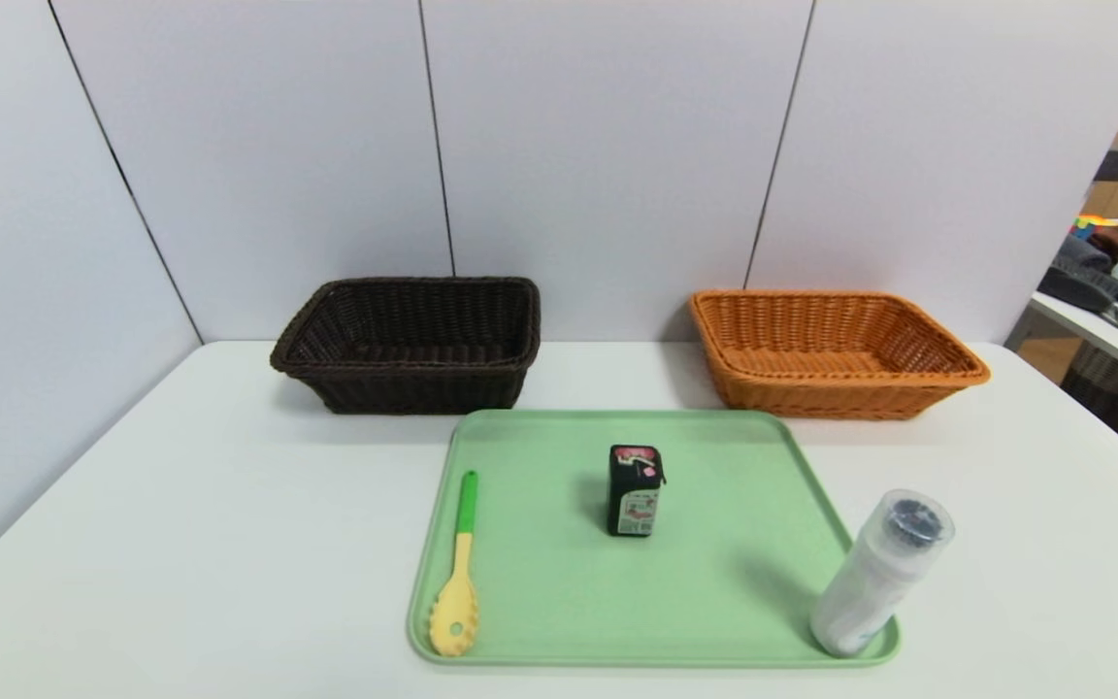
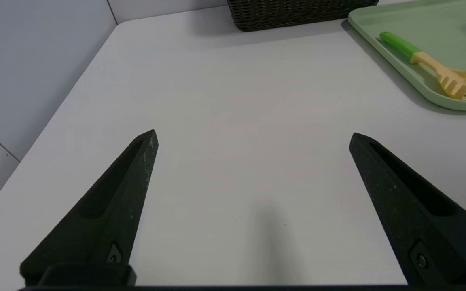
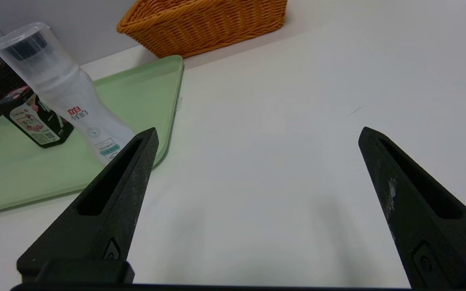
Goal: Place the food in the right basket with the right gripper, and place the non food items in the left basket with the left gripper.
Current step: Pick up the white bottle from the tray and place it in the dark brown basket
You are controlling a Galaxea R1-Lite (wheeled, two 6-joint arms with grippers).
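A black carton with a pink-red top (image 1: pixel 635 490) (image 3: pixel 34 121), the food, stands upright mid-tray. A translucent white bottle (image 1: pixel 877 575) (image 3: pixel 65 95) stands at the tray's near right corner. A yellow slotted spoon with a green handle (image 1: pixel 458 568) (image 2: pixel 439 66) lies along the tray's left edge. The dark brown left basket (image 1: pixel 411 342) (image 2: pixel 297 14) and the orange right basket (image 1: pixel 826 351) (image 3: pixel 204 24) stand at the back. My left gripper (image 2: pixel 253 135) hovers open over bare table left of the tray. My right gripper (image 3: pixel 257 131) hovers open over bare table right of the tray. Neither arm shows in the head view.
The green tray (image 1: pixel 714 582) lies in the middle of the white table (image 1: pixel 180 505), in front of the two baskets. Grey wall panels close off the back and left. A second table with clutter (image 1: pixel 1117 282) stands off to the far right.
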